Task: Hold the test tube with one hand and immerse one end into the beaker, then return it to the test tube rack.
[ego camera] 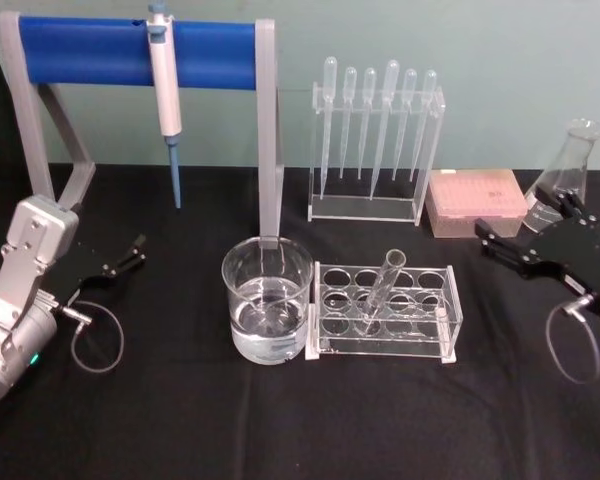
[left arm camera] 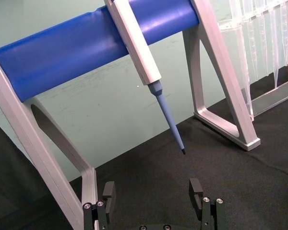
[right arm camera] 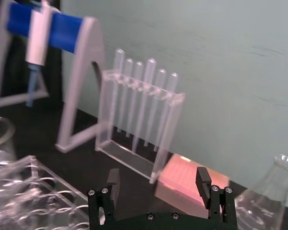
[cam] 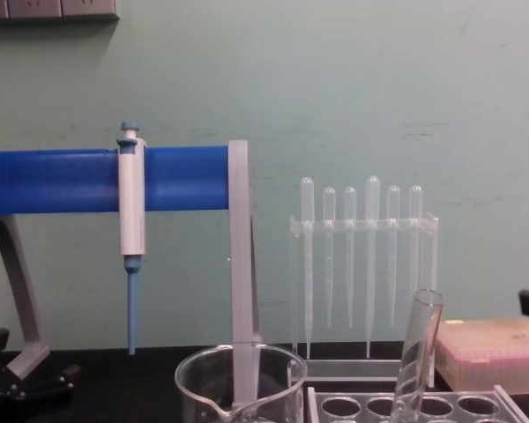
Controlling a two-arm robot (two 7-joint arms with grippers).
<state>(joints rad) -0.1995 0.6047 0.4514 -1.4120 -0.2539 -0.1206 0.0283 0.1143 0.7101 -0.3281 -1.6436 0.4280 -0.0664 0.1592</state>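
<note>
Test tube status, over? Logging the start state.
Left gripper open, idle at left. Right gripper open, right of test tube rack. Test tube leaning in rack, untouched. Beaker left of rack; pipettor stand leg close behind it.

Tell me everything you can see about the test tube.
The test tube is a long clear glass tube, open rim on top, looking empty. It stands in one hole of the clear rack, leaning toward the robot's right, rising above it. The left end effector and right end effector are open, away from it.
</note>
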